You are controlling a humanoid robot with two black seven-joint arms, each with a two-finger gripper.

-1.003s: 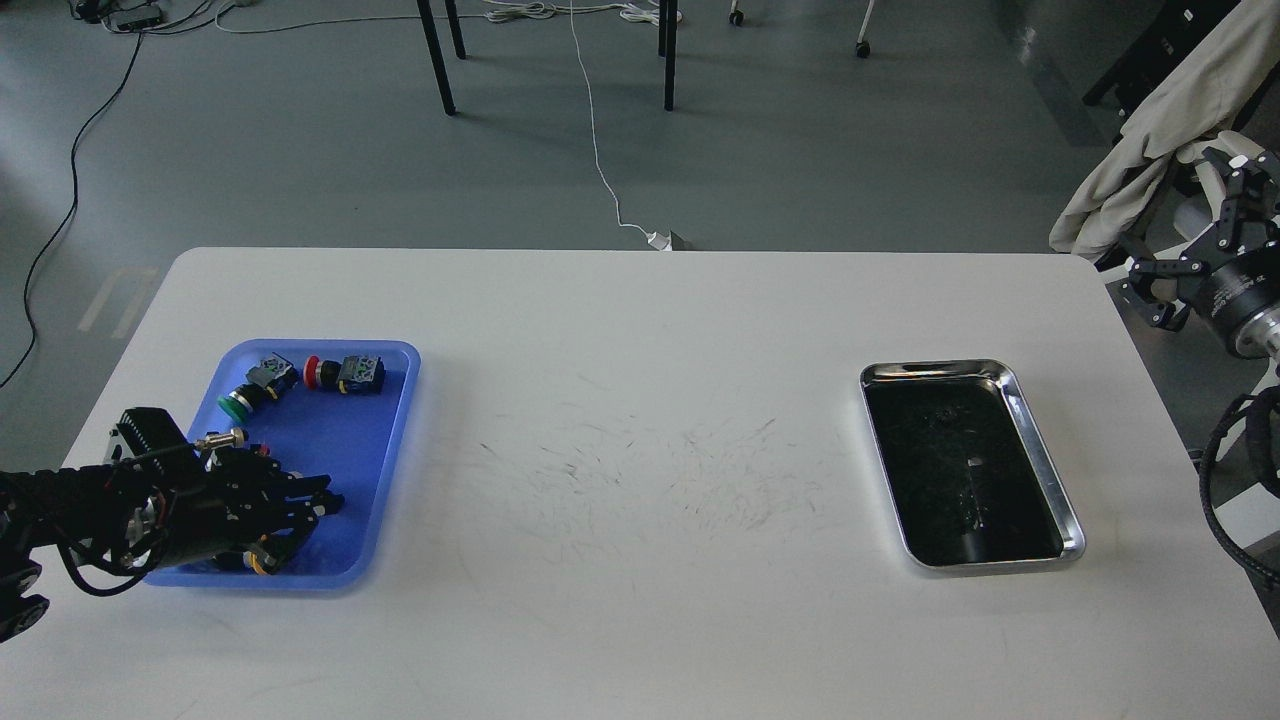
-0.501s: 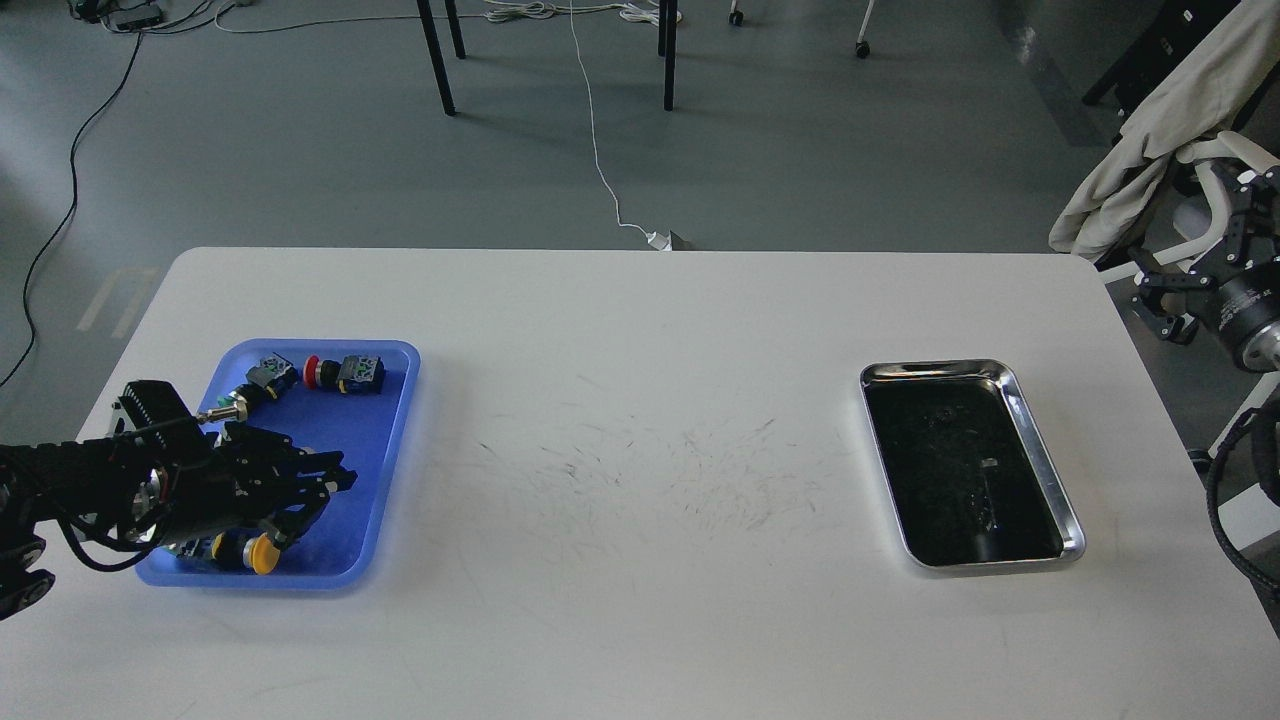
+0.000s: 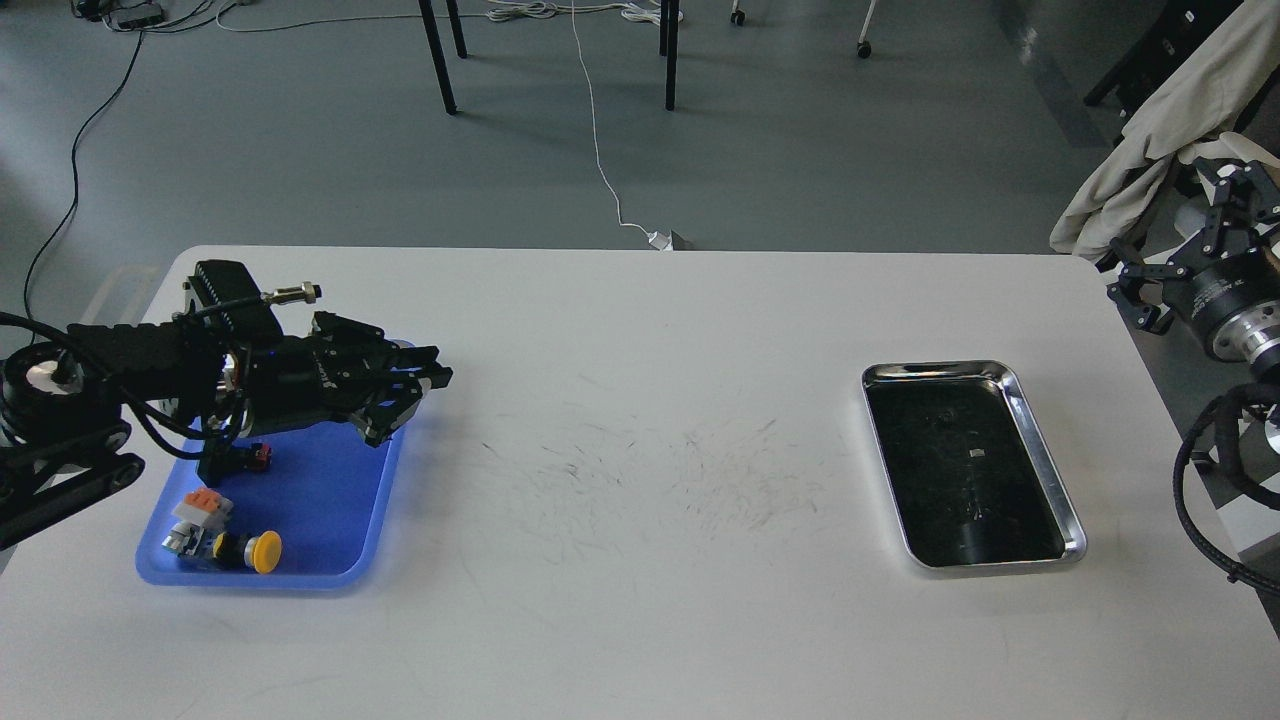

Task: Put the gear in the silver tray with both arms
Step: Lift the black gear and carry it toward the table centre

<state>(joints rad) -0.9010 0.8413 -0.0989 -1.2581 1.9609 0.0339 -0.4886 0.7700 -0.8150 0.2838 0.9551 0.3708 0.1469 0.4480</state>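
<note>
The silver tray (image 3: 938, 367) lies on the right side of the white table, and its dark bottom holds nothing I can make out. No gear can be made out; it may be hidden between the dark fingers of my left gripper (image 3: 408, 398). That gripper hovers over the far right corner of the blue tray (image 3: 320, 510), fingers pointing right, and whether they hold anything cannot be told. My right gripper (image 3: 1232, 195) hangs beyond the table's right edge, well behind the silver tray, seen small and dark.
In the blue tray's near left corner lie a yellow push button (image 3: 263, 552) and an orange-and-white part (image 3: 200, 505), with a small red part (image 3: 260, 456) under my left arm. A cloth-draped chair (image 3: 1150, 130) stands behind the right gripper. The table's middle shows only scuff marks.
My left arm has lifted from the near part of the blue tray and swung toward its far right corner, uncovering the yellow button. The right gripper has shifted slightly.
</note>
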